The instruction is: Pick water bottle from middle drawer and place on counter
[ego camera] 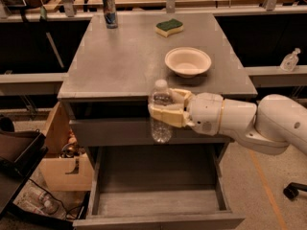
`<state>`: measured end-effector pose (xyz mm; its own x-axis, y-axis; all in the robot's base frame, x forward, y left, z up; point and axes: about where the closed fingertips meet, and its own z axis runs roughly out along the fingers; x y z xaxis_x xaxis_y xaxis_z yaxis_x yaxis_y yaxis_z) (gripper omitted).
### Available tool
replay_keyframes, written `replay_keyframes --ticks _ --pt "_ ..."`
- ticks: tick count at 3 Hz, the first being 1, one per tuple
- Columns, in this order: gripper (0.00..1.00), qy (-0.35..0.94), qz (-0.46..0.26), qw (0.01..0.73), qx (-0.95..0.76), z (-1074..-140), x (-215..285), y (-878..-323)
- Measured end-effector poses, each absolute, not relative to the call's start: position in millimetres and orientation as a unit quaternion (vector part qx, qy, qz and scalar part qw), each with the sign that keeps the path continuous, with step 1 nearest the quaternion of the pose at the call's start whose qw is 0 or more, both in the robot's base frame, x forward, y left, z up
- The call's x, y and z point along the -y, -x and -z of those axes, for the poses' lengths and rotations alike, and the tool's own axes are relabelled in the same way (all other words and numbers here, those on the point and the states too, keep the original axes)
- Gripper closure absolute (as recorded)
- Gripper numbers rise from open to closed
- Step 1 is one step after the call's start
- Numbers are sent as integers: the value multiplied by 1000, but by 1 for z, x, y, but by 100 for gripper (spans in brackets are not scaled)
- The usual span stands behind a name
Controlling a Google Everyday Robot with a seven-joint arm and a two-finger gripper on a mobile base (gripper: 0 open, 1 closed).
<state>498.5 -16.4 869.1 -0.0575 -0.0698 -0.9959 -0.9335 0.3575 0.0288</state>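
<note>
My gripper (165, 110) is shut on the water bottle (160, 128), a clear ribbed bottle with a white cap. It holds the bottle upright in the air at the counter's front edge. The cap is just above the counter (124, 61) level and the bottle's base hangs in front of the cabinet, above the open middle drawer (158, 202). The drawer is pulled out and its plank floor is bare. The white arm reaches in from the right.
On the counter stand a white bowl (187, 61), a green-yellow sponge (169, 27) and a dark blue-silver can (110, 9). A cardboard box (64, 164) sits left of the cabinet. A small pump bottle (289, 60) is on the right ledge.
</note>
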Motion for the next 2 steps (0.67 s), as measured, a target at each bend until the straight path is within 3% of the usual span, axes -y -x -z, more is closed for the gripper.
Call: replay_keyframes --ticks 2 --pt "100 353 -378 619 -590 -967 48 -561"
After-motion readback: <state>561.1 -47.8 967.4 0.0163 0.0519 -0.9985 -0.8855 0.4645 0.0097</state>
